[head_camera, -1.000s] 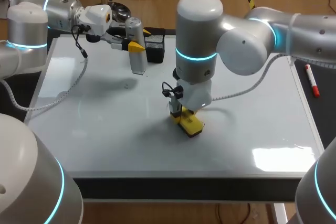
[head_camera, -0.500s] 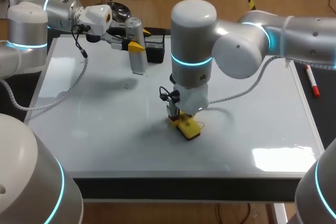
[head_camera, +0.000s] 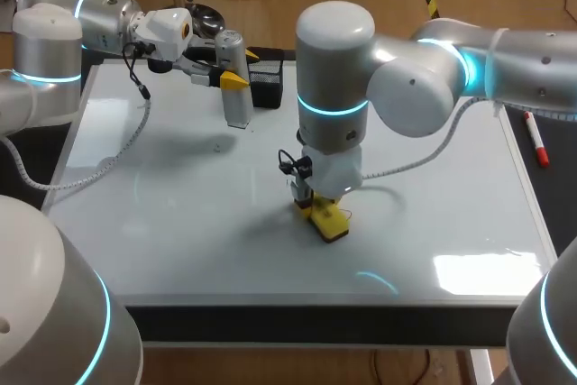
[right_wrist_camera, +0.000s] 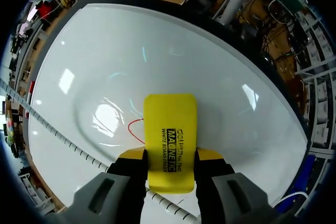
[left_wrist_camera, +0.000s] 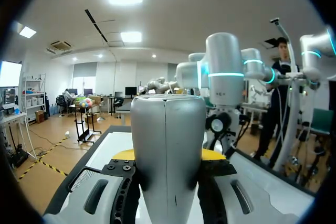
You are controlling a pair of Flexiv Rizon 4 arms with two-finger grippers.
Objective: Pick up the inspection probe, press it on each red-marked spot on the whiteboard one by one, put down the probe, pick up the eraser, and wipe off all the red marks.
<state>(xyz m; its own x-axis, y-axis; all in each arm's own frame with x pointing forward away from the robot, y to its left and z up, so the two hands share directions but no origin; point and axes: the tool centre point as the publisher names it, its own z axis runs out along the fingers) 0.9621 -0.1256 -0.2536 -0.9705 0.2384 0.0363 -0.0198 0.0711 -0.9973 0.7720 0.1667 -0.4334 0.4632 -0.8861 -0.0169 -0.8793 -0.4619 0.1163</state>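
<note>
Overlapping the red mark [right_wrist_camera: 130, 126], eraser [right_wrist_camera: 170, 132] hides its end.

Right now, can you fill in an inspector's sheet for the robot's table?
Surface: the whiteboard lies flat. A red mark shows beside the eraser.
Job's things: the yellow eraser is on the board. The silver probe hangs upright over the board's far part.
Clutter: a black mesh basket sits at the far edge. A red marker lies off the board on the right.
Grippers: the left gripper has its fingers shut on the probe, and the right gripper has its fingers shut on the eraser.
Cables: a black cable hangs from the left arm and a white hose loops from the right arm.
Surroundings: nothing seen reaching over the table.
</note>
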